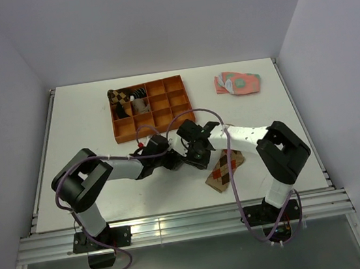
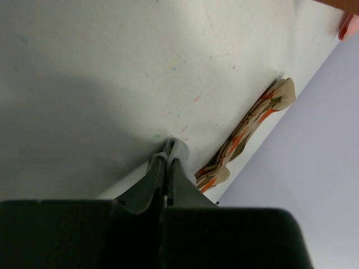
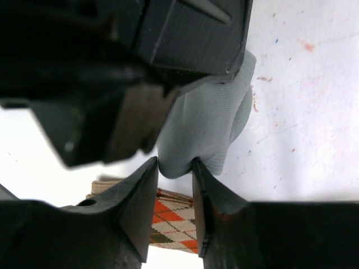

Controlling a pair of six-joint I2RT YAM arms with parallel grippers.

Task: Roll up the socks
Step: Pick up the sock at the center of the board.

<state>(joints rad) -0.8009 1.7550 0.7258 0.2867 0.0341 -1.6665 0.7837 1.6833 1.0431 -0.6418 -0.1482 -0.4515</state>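
The grey sock [image 3: 210, 120] hangs bunched between both grippers above the table. My right gripper [image 3: 175, 167] is partly open at its lower fold. My left gripper [image 2: 170, 152] is shut on a thin edge of grey fabric [image 2: 175, 144]. In the top view the two grippers meet at the table's middle, left [image 1: 178, 158] and right [image 1: 194, 154], and they hide the grey sock. The tan argyle sock [image 1: 224, 170] lies flat on the table just right of and nearer than the grippers. It also shows in the left wrist view [image 2: 249, 131] and the right wrist view [image 3: 175, 216].
An orange compartment tray [image 1: 164, 113] stands behind the grippers, with rolled socks [image 1: 128, 100] in its far-left cells. Pink-and-green socks [image 1: 237, 83] lie at the back right. The left gripper's dark body [image 3: 112, 67] fills the top of the right wrist view.
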